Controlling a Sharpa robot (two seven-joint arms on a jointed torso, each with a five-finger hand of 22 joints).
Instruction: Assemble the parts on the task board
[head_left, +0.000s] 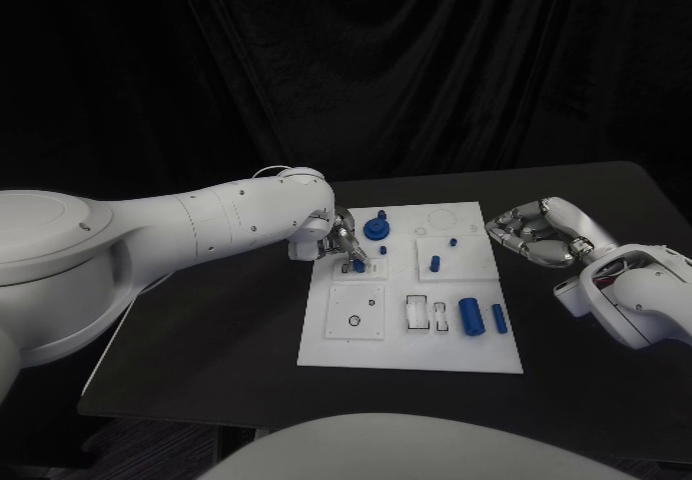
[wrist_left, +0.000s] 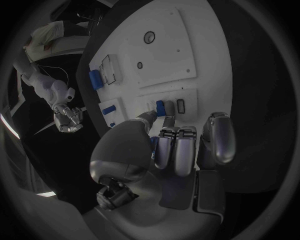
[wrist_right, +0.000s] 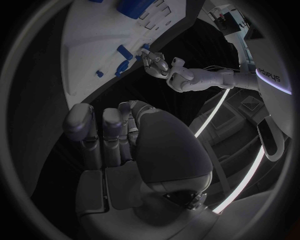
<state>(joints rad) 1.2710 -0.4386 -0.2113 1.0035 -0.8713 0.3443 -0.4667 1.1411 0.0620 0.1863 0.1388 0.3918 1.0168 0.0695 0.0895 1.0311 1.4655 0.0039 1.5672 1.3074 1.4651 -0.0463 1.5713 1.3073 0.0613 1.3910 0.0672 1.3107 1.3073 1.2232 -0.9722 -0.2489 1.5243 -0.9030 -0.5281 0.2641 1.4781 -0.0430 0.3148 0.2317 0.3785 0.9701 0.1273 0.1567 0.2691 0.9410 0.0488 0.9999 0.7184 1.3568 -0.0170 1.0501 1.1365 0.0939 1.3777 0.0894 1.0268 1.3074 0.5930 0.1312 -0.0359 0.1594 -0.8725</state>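
Nearest the robot, on the front part of the white task board (head_left: 410, 350), lie the loose parts awaiting assembly: a thick blue cylinder (head_left: 472, 315) and a thinner blue pin (head_left: 499, 318) rest side by side near the board's right edge, beside a pair of narrow rectangular slots (head_left: 417, 312); their position flat on the plate suggests they are not yet fitted. To their left a raised square panel (head_left: 356, 312) carries a small dark ring (head_left: 355, 322). Further back, a second panel (head_left: 451, 256) holds a short blue peg (head_left: 434, 264) standing in it and a smaller blue piece (head_left: 453, 242) just behind. At the board's far left the left hand (head_left: 343, 236) is lowered over a small panel, its fingers (wrist_left: 177, 146) bunched together around a blue part (wrist_left: 160, 107), the thumb and finger pinching it at the panel; the grip appears intended to press or seat the part in its recess. A blue gear-like knob (head_left: 378, 228) stands just beside that hand. The right hand (head_left: 537, 232) hovers off the board's right edge above the black worktop (head_left: 577, 400), fingers curled inward and holding nothing, evidently parked clear of the work. Partial lettering is visible on the robot's body in the right wrist view but cannot be read with confidence; no other labels are legible.
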